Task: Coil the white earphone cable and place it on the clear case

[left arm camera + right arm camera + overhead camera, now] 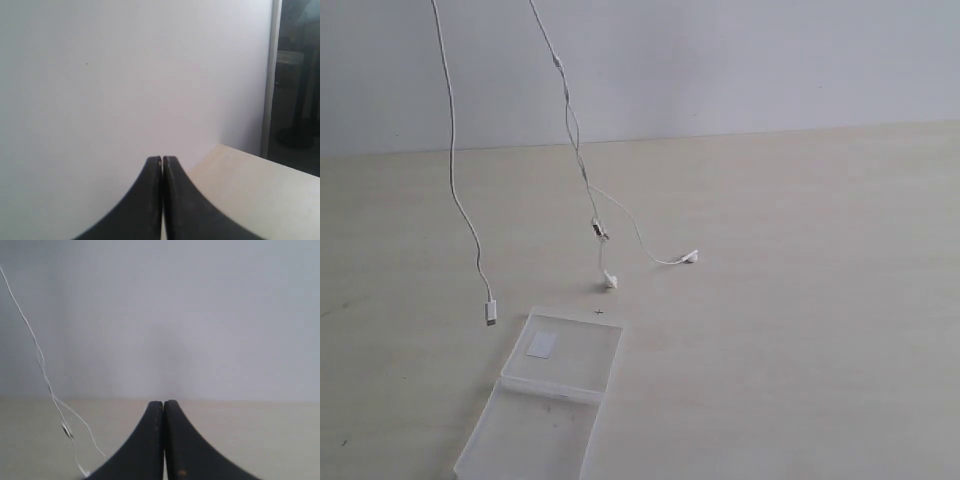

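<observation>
The white earphone cable hangs in two strands from above the exterior view's top edge. Its plug dangles just above the table beside the clear case, which lies open with a white sticker in its far half. The inline remote hangs on the other strand, and both earbuds touch the table behind the case. My left gripper is shut and faces the wall; the cable's held part is hidden. My right gripper is shut on nothing, with the cable hanging off to one side.
The pale wooden table runs back to a plain white wall. In the left wrist view the table's corner and a dark doorway show. Neither arm appears in the exterior view.
</observation>
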`<state>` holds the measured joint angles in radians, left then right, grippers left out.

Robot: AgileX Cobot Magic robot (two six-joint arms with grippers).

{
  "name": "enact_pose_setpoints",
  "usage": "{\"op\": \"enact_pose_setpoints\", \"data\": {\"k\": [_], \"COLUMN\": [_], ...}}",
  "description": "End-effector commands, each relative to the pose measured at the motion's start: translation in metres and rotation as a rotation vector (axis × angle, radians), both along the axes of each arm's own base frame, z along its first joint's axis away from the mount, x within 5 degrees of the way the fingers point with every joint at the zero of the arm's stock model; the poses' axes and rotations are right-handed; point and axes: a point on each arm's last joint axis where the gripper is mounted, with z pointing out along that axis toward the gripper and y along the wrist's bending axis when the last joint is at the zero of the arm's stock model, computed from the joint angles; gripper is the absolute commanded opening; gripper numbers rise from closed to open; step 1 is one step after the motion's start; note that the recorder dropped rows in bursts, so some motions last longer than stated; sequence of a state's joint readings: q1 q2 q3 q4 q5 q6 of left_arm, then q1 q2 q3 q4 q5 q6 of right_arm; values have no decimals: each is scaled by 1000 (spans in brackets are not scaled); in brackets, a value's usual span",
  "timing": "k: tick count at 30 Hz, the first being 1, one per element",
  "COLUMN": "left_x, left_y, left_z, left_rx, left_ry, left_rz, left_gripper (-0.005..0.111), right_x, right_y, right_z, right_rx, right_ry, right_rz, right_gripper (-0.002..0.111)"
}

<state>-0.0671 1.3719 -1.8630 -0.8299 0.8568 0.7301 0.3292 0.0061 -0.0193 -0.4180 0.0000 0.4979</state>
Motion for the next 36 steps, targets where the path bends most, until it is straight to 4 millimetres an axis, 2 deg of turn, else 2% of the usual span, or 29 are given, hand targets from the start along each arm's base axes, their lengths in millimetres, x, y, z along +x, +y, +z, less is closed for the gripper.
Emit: {"op": "enact_pose_setpoints", "data": {"k": [1, 5, 10, 14, 17, 23, 25, 30, 33, 36], "left_x": [-3, -4, -5, -7, -7, -12, -16, -27, -32, -34], "left_y": [-1, -2, -3, -4, -4, -4, -4, -3, -3, -3], "left_z": [10, 14, 18, 21, 23, 27, 30, 36, 38, 39], "left_rx": [-52, -72, -88, -92, -110, -121, -135, -141, -141, -145], "left_ry": [-64, -105, -156, -195, -208, -228, -236, -261, -271, -273], "left_rz": [-9, -25, -34, -59, -56, -62, -68, -72, -73, -79], "left_gripper": [0, 0, 0, 0, 0, 0, 0, 0, 0, 0], "right_x": [-6, -12, -13, -11, -8, 18, 27, 70, 87, 93], "right_y": [5, 7, 9, 15, 21, 44, 55, 63, 69, 81], "right_z": [17, 28, 29, 37, 58, 104, 111, 102, 92, 90], "right_rx": [197, 333, 412, 368, 264, 162, 218, 290, 345, 286], "right_ry": [-134, -219, -187, -154, -153, -20, 83, 257, 346, 324], "right_rz": [99, 188, 234, 272, 300, 428, 523, 443, 432, 553], "right_gripper": [0, 0, 0, 0, 0, 0, 0, 0, 0, 0]}}
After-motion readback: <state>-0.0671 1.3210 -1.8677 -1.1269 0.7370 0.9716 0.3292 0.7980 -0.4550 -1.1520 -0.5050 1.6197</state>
